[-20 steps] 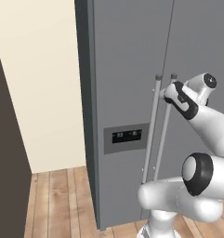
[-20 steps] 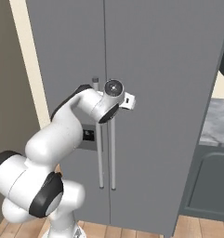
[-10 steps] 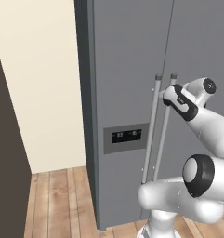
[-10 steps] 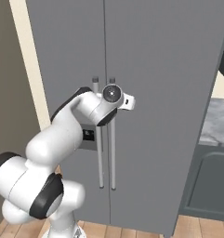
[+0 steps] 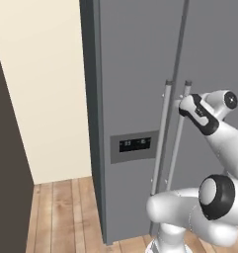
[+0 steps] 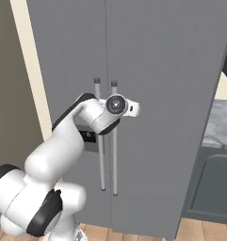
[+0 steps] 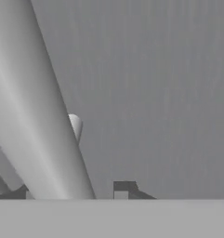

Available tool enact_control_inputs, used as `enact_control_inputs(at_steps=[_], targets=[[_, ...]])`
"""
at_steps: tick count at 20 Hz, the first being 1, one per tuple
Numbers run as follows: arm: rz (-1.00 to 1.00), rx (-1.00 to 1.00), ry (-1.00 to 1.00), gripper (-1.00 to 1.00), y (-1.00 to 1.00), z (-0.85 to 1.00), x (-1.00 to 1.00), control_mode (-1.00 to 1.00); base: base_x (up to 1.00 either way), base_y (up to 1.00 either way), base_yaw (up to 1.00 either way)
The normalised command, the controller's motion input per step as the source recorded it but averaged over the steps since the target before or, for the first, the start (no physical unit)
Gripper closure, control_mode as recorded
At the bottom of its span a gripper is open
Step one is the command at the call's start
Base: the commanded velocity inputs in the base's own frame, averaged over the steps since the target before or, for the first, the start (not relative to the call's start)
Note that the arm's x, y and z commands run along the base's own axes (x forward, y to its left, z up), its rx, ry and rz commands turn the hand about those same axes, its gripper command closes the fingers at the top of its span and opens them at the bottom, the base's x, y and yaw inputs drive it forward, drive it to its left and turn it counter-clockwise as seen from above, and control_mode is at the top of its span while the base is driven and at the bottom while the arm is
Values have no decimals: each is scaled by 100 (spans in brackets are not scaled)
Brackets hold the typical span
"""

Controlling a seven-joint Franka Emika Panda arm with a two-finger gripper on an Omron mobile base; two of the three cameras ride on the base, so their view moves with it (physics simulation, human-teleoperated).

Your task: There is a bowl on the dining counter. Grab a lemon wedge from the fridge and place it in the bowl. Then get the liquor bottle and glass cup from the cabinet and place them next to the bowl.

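Observation:
The fridge (image 5: 135,69) is a tall grey two-door unit, and the right door has begun to open. Two vertical silver bar handles run down its middle. My gripper (image 5: 182,105) is at the top of the right-hand handle (image 5: 177,148), level with its upper end. In the hand view the gripper (image 7: 69,190) straddles that handle (image 7: 39,121): one dark fingertip (image 7: 125,188) stands a small gap off the bar, and the other is mostly hidden behind it. From the right base view the hand (image 6: 117,104) covers the handle (image 6: 115,164) near its top. The bowl, lemon wedge, liquor bottle, glass cup and cabinet are out of view.
A dark dispenser panel (image 5: 133,147) sits on the left door. A cream wall (image 5: 41,99) and a dark panel (image 5: 7,173) stand left of the fridge, above a wood floor (image 5: 66,212). A grey marbled counter (image 6: 219,127) with a dark base (image 6: 214,188) lies to the right.
The fingers have drawn in around the right-hand handle. The arm and hand have moved back a little, and the right fridge door has started to open.

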Motion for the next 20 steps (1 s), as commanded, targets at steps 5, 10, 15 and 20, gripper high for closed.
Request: enact_control_inputs(at_steps=[5,10,15,20], targets=[[-2,0,-14,100,-87,0,-68,-100,0,0,0],[-5,0,-5,100,-100,0,-79,-100,0,0,0],[-8,0,0,100,-100,2,-84,-100,0,0,0],[-11,0,0,100,-100,9,-95,-100,0,0,0]])
